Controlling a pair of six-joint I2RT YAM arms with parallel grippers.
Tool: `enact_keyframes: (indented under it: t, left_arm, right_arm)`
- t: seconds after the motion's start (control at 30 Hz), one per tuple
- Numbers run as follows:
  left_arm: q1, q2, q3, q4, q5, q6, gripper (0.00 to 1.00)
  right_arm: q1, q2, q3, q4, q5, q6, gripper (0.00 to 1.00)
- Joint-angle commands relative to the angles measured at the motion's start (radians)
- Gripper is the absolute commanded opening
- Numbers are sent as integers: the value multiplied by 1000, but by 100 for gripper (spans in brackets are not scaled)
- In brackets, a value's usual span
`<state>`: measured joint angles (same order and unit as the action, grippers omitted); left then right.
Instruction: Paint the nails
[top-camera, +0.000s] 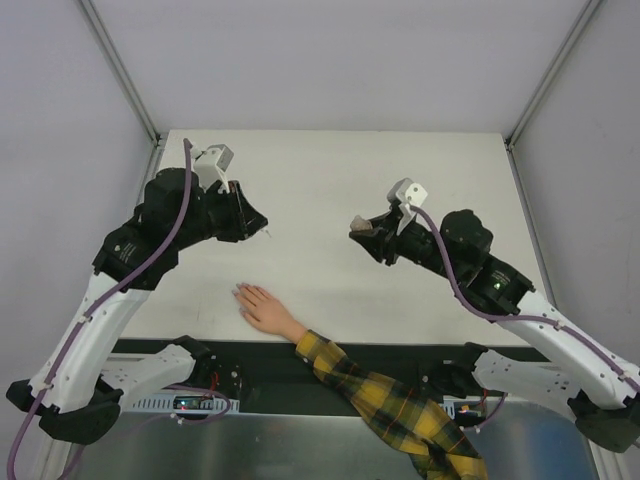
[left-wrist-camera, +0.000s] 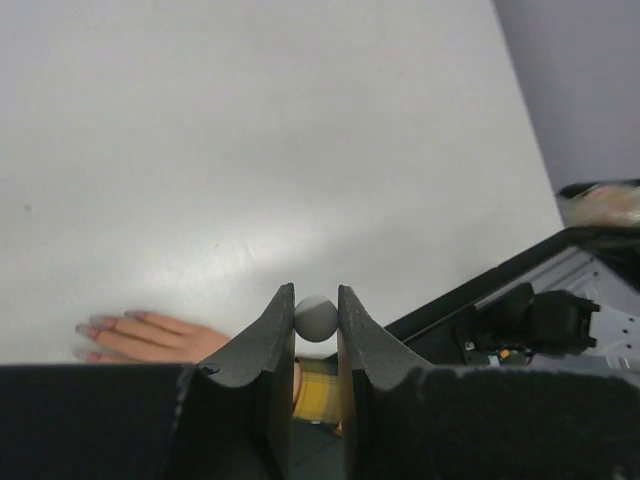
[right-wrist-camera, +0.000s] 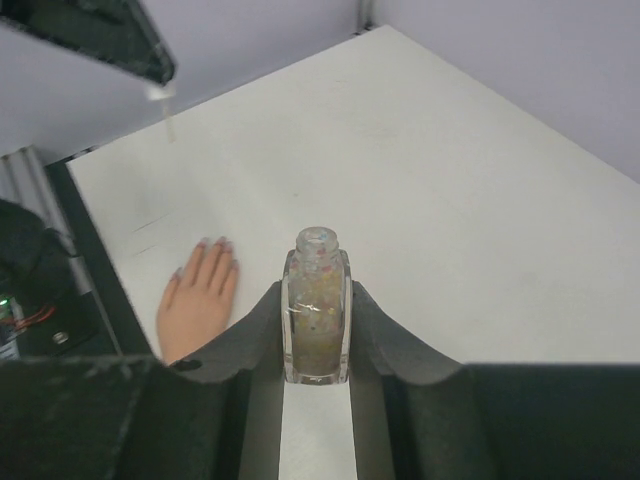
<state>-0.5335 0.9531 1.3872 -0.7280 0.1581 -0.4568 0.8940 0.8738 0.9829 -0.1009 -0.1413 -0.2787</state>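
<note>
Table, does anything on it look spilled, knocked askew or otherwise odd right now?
Nothing stands out. The table shows no spilled polish, the mannequin hand lies flat, the right gripper holds the open polish bottle, and the left gripper holds the brush cap.

Bench (top-camera: 330, 180) white. Mannequin hand (top-camera: 268, 312) flesh-toned, nails (right-wrist-camera: 215, 243) pale greyish-lavender, sleeve (top-camera: 395, 400) yellow-and-dark plaid. Both arms' fingers (left-wrist-camera: 262, 345) matte black. Round cap (left-wrist-camera: 316, 318) grey. Bottle (right-wrist-camera: 317, 305) clear glass, pale contents flecked with multicolour glitter. Arm links (top-camera: 85, 330) white, joints (top-camera: 150, 235) black, cables (top-camera: 172, 225) purple.
</note>
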Motion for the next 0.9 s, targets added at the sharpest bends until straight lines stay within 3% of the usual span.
enact_keyframes:
  t: [0.0,0.27,0.47,0.6,0.7,0.87]
  left_arm:
    - [24,16,-66,-62,-124,-31,0]
    - [86,6,-293,-93,-239,-193,0]
    - [122,-1,-513,33,-334,-215,0]
    - [129,-14,-629,122,-356,-255,0]
    - [151,-19,-620,177,-380,-224,0]
    - [198,111,-544,180,-367,-122,0]
  right_arm:
    - [-130,19,10,66,-73,10,0]
    - [-349,86,140,53,-161,104,0]
    - [-363,169,295,-100,-84,119,0]
    - [-363,188,332,-111,-26,147,0]
    - [-363,231,425,-173,0,136,0]
    - [-362,323,569,-307,-6,108,0]
